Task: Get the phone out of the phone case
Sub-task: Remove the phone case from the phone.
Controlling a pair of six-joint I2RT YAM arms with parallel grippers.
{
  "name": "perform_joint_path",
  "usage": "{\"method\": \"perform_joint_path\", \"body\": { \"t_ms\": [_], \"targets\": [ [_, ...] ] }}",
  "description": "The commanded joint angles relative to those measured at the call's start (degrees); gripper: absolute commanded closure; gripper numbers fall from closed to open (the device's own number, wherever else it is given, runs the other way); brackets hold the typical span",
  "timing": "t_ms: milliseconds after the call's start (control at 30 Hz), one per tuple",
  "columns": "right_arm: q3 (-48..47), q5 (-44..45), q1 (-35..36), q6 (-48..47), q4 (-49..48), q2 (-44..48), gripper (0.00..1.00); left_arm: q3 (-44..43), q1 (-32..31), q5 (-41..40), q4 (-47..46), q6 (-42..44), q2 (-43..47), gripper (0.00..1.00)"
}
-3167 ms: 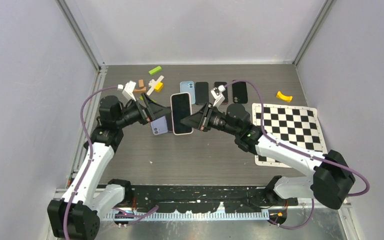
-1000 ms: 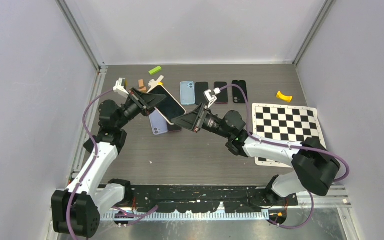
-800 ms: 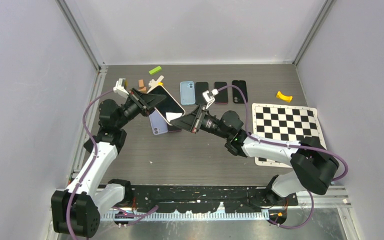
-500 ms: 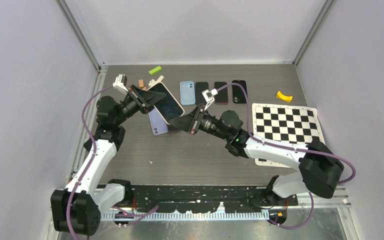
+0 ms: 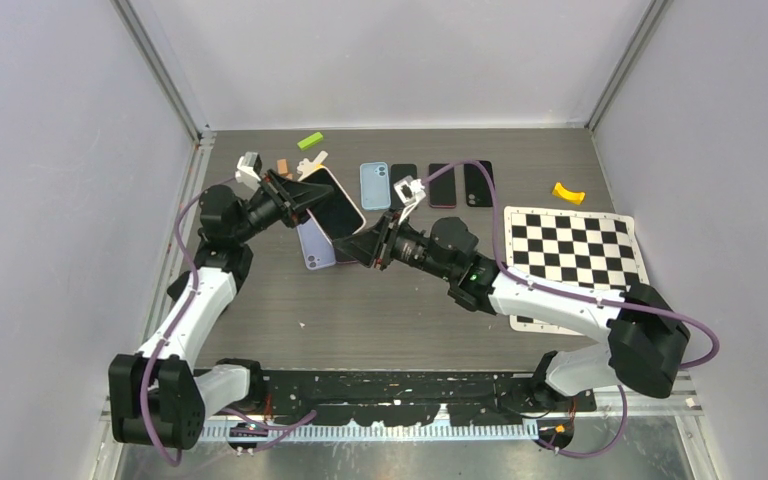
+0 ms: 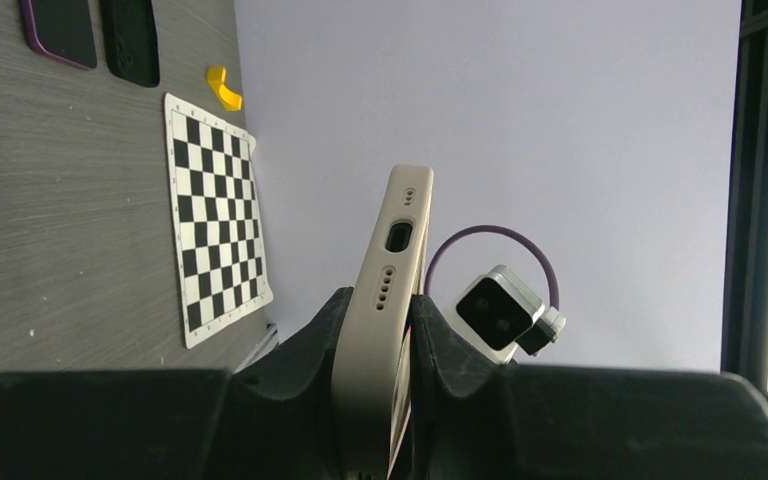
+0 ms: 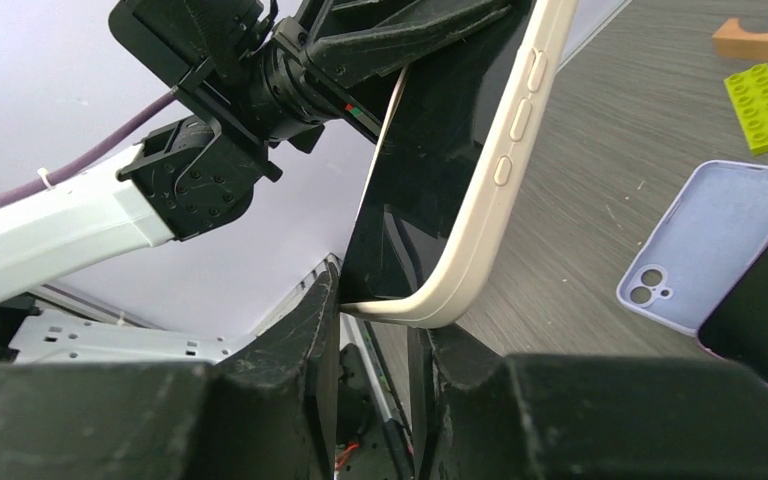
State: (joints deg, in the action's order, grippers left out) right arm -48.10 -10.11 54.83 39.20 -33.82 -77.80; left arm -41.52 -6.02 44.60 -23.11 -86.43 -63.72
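A phone with a dark screen sits in a beige phone case and is held tilted above the table. My left gripper is shut on the upper left end. In the left wrist view the case's port edge stands upright between the jaws of the left gripper. My right gripper is at the lower right corner. In the right wrist view the right gripper has one finger against the screen and the other under the case's rounded corner.
A lilac case lies on the table under the held phone, with a dark phone beside it. A blue case and three dark phones lie behind. A checkerboard, yellow piece and green brick lie around.
The left arm has lifted the cased phone a little and tilted it. The right gripper has moved left and closed in on the phone's lower corner.
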Motion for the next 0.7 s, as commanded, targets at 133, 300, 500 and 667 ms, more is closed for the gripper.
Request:
{"method": "perform_joint_path", "body": {
  "t_ms": [133,300,500,667],
  "targets": [
    [-3.6,-1.4,4.9,-22.8,13.0,-2.1,0.86,-2.1,-2.4,2.1,3.4,-4.9,-1.7,1.00],
    [-5.8,6.4,7.5,-29.2,18.2,-3.7,0.87,-1.4,-2.4,1.4,2.8,-5.5,-2.5,1.00],
    [-7.7,9.1,8.7,-33.6,21.2,-5.8,0.86,-0.3,-2.3,2.2,0.1,-7.1,-4.3,1.00],
    [-7.6,9.6,8.7,-34.1,21.3,-5.3,0.82,0.0,-2.3,2.1,-0.6,-7.2,-4.9,1.00]
  ]
}}
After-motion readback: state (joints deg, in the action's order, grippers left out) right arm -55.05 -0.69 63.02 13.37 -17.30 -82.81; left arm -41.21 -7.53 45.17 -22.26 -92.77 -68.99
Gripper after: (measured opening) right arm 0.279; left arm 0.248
